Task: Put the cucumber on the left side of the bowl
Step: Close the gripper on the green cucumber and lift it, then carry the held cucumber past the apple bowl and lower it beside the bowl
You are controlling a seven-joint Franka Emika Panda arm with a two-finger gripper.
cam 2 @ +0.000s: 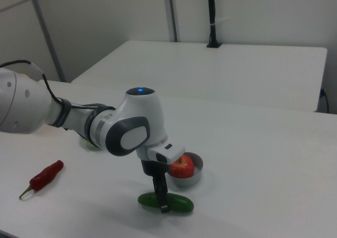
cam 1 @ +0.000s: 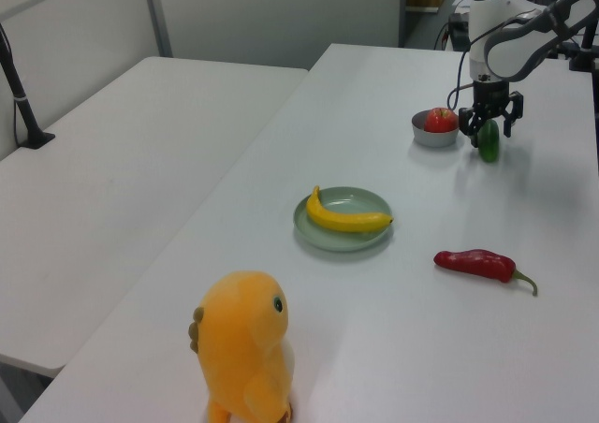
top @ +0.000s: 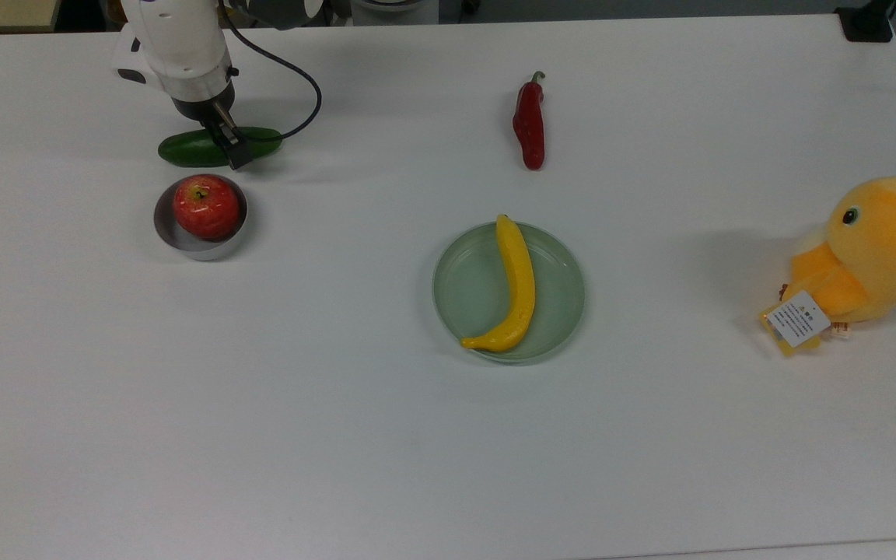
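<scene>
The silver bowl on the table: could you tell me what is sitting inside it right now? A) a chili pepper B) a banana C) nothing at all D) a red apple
D: a red apple sits inside the bowl, while the banana lies on the green plate and the chili pepper on the bare table.

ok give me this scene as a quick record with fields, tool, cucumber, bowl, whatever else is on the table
tool: open, fingers straddling the cucumber
cucumber: lying flat on the table, just above the bowl in the top view
bowl: silver, holds a red apple
plate: pale green, holds a banana
chili pepper: red, on the table
plush toy: orange, at the top view's right
</scene>
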